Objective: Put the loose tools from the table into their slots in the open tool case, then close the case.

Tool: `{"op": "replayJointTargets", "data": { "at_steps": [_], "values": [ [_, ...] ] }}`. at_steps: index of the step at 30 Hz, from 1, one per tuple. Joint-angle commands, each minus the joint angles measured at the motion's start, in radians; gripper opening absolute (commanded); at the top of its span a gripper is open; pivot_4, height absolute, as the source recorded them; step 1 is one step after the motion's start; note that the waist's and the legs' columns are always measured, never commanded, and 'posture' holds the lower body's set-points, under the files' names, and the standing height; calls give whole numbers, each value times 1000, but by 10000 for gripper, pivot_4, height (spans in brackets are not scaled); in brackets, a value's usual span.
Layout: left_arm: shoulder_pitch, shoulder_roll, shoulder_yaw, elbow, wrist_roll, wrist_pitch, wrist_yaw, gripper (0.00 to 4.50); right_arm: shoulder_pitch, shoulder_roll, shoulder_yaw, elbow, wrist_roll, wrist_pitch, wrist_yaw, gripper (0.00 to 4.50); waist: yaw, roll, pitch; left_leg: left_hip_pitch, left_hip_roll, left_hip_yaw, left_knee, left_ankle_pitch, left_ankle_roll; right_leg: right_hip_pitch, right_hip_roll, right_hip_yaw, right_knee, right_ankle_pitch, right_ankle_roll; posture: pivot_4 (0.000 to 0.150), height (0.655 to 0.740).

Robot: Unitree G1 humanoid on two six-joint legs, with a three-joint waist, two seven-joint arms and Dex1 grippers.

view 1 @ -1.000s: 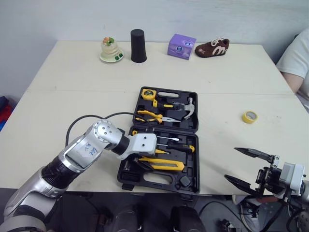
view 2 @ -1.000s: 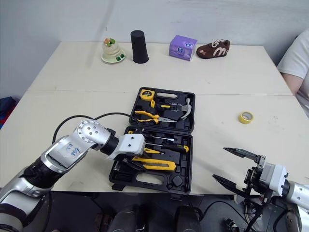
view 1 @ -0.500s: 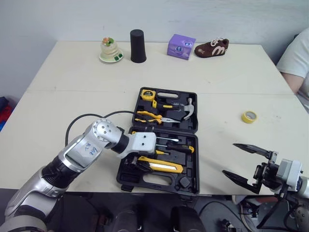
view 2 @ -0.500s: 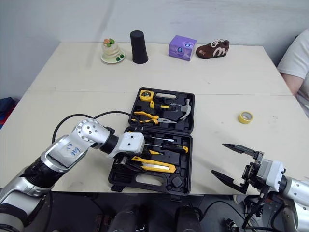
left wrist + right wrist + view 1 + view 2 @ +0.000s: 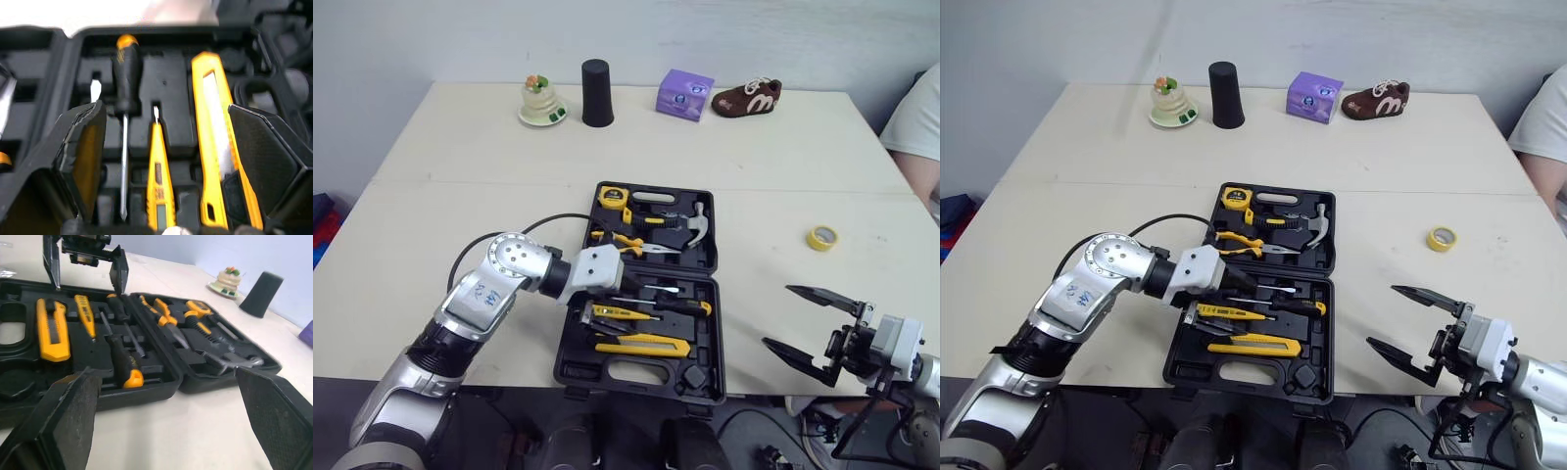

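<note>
The tool case (image 5: pixel 703 345) is black; the utility knife (image 5: pixel 641 345) in it is yellow. The table (image 5: pixel 460 176) is cream, the tape roll (image 5: pixel 820 238) yellow, the box (image 5: pixel 684 94) purple, the shoe (image 5: pixel 747 98) brown, the cup (image 5: pixel 597 93) black.

tool case (image 5: pixel 710 338): blk matt plastic | hammer (image 5: pixel 700 223): shiny metal head | table (image 5: pixel 460 166): smooth matt top

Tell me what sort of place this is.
Probably a lab or test room: a plain table against a bare wall, an open tool case plus unrelated props like a shoe and black cup, and a person at the edge.
</note>
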Motion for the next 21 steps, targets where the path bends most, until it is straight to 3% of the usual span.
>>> {"op": "replayJointTargets", "data": {
  "at_steps": [1, 2, 6, 8, 14, 21],
  "values": [
    [11, -3, 59, -20, -61, -8, -18, 41472, -26, -26, -35, -24, 13, 8, -27, 45000, 0, 0, 0, 0, 0, 0, 0, 0, 0, 0, 0, 0, 0, 0, 0, 1500, 7400],
    [18, -11, 62, -18, -66, -26, -20, 41472, -24, -29, -40, -22, 12, 11, -31, 45000, 0, 0, 0, 0, 0, 0, 0, 0, 0, 0, 0, 0, 0, 0, 0, 1500, 7400],
    [39, -67, 52, 13, -55, -133, -19, 31043, -4, -44, -68, -12, 24, 17, -29, 45000, 3, 0, 0, 0, 0, 0, 0, 0, 0, 0, 0, -1, 0, 0, 0, 1500, 7400],
    [52, -91, 40, 39, -51, -191, -38, 21803, 4, -48, -76, -15, 28, 17, -25, 45000, 5, 0, 0, 0, -1, 0, 1, 0, 1, 0, -1, -1, 0, 0, 0, 1500, 7400],
    [68, -109, -20, 123, 27, -296, -50, 229, 43, -55, -91, -43, 47, 23, -7, 45000, 9, 0, 0, 0, -1, 0, 2, 0, 1, 0, -1, -1, 0, 0, 0, 1500, 7400],
    [95, -146, -61, 134, 33, -341, -74, 229, 82, -52, -100, -65, 42, 21, -9, 45000, 12, 0, 0, 0, -1, 0, 2, 0, 1, 0, -1, -2, 0, 0, 0, 1500, 7400]
  ]
}}
